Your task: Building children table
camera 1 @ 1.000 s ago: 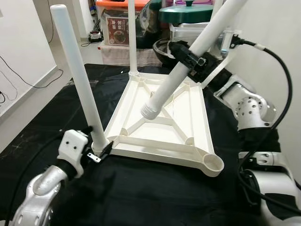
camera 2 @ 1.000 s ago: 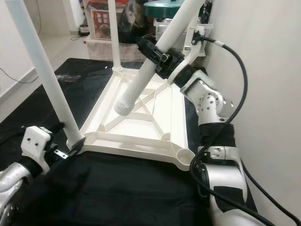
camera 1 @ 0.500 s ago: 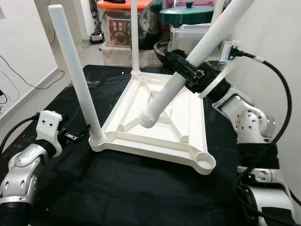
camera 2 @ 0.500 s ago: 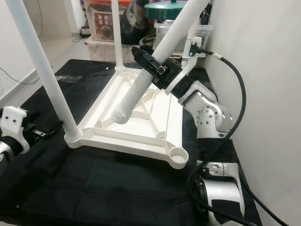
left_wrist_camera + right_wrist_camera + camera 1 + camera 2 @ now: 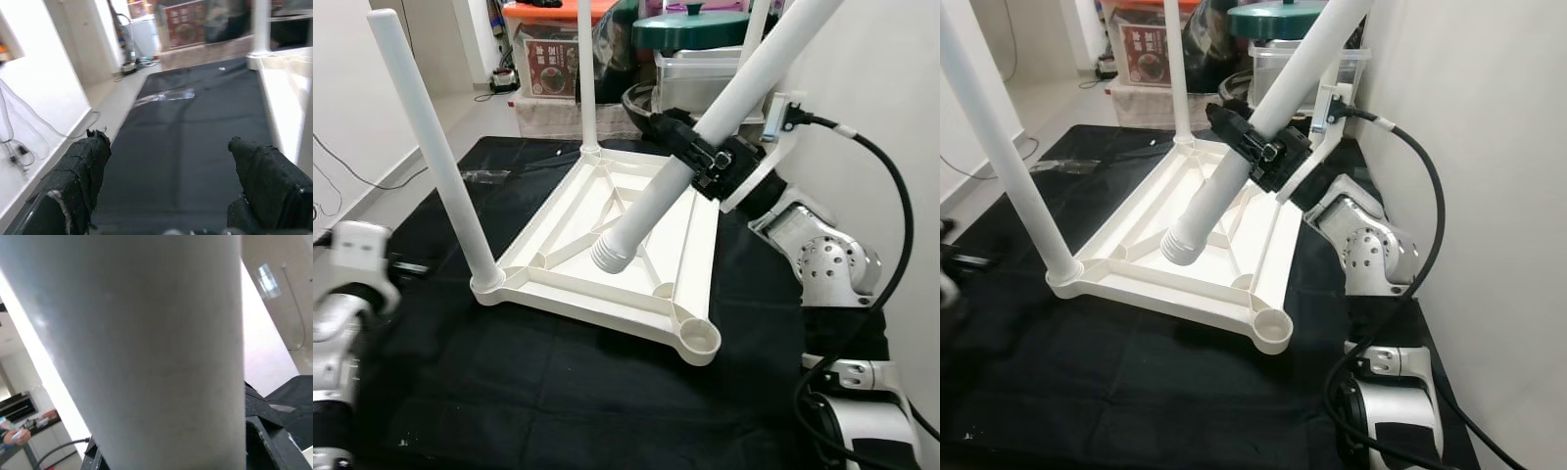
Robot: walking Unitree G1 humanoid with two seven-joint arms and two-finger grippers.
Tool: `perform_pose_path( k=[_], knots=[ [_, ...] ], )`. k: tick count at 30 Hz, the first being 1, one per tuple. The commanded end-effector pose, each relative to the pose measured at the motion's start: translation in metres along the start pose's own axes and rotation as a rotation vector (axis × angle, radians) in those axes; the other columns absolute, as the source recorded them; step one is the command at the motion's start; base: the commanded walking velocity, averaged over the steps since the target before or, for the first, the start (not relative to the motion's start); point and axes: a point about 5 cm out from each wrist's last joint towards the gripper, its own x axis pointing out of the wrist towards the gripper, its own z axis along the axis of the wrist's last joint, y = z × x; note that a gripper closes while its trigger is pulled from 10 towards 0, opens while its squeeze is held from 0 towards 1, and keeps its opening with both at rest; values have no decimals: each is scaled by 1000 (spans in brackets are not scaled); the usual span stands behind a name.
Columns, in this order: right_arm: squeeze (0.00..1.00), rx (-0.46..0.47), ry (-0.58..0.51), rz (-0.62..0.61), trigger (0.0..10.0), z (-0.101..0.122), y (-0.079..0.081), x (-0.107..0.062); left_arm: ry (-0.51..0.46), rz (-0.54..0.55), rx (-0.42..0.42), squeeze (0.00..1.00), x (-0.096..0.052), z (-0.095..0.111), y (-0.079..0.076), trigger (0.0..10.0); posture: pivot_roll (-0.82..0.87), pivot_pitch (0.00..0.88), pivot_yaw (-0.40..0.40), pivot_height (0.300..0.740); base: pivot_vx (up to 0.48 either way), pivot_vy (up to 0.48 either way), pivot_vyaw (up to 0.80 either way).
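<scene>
White table top (image 5: 607, 257) lies upside down on black cloth (image 5: 509, 392), ribbed underside up, centre of the head view. Three legs already seated and upright: near-left leg (image 5: 431, 157) at the 9 o'clock corner, far leg (image 5: 585, 73) at the 12 o'clock corner, third leg at the far-right corner, partly hidden. Empty round socket (image 5: 699, 338) at the 5 o'clock corner.

Loose leg (image 5: 705, 147) held tilted above the frame, threaded end (image 5: 611, 257) low over the central ribs, upper end running off toward 1 o'clock. Right gripper (image 5: 700, 157) clamps this leg mid-shaft, fingers pinched around it.

Left gripper (image 5: 166, 171) is at 9 o'clock from the table top, apart from it; fingers spread wide over bare cloth, holding nothing.

Storage boxes (image 5: 548, 49) and a green lid (image 5: 695, 27) stand beyond at 12 o'clock.
</scene>
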Motion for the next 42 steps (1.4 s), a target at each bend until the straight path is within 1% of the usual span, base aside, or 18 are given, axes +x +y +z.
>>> perform_pose_path(
  k=[1,6,8,9,10,12,13,14,16,17,18,25,28,32,34,38,40,42],
  knots=[
    [0,-14,10,35,0,1,6,-2,7,66,13,0,-4,-2,16,10000,-28,0,-4,740,0,0,0],
    [0,-32,24,56,0,1,8,-4,-16,52,-1,0,-6,-1,11,10000,-24,0,-6,740,0,0,0],
    [0,-50,35,84,0,1,10,-5,-37,-24,-25,0,-10,0,-3,10000,-25,0,-2,740,0,0,0],
    [0,-60,39,116,0,4,11,-6,-50,-95,-54,0,-14,1,-17,10000,-25,0,-2,740,0,0,0],
    [0,-75,48,169,0,10,13,-7,-60,-195,-93,0,-23,3,-38,10000,-24,0,-4,740,0,0,0],
    [0,-96,60,242,0,17,16,-8,-66,-332,-143,0,-38,5,-67,10000,-23,0,-8,740,0,0,0],
    [0,-100,65,267,0,19,17,-9,-58,-394,-156,0,-46,4,-79,10000,-23,0,-8,740,0,0,0],
    [0,-100,65,267,0,19,17,-9,-58,-394,-156,0,-46,4,-79,10000,-23,0,-8,740,0,0,0],
    [0,-115,81,329,0,24,16,-11,-30,-521,-187,0,-64,1,-104,10000,-10,0,-17,740,0,0,0],
    [0,-115,81,329,0,24,16,-11,-30,-521,-187,0,-64,1,-104,10000,-10,0,-17,740,0,0,0],
    [0,-136,111,383,0,26,14,-12,6,-627,-219,0,-83,-3,-126,10000,-2,0,-24,740,0,0,0],
    [0,-134,137,467,0,28,14,-11,22,-691,-242,0,-94,-4,-137,10000,9,0,-32,740,0,0,0],
    [0,-158,160,572,0,28,18,-6,49,-759,-246,0,-99,4,-140,10000,13,0,-32,740,0,0,0],
    [0,-154,159,585,0,27,19,-5,55,-785,-229,0,-100,4,-143,10000,13,0,-31,740,0,0,0],
    [0,-146,164,619,0,24,20,-3,63,-865,-196,0,-101,8,-153,10000,7,0,-30,740,0,0,0],
    [0,-139,164,630,0,23,21,-2,57,-899,-189,0,-100,10,-158,10000,7,0,-30,740,0,0,0],
    [0,-120,170,656,0,17,25,1,39,-941,-159,0,-94,13,-165,10000,-3,0,-27,740,0,0,0],
    [0,-120,170,656,0,17,25,1,39,-941,-159,0,-94,13,-165,10000,-3,0,-27,740,0,0,0]
  ],
)
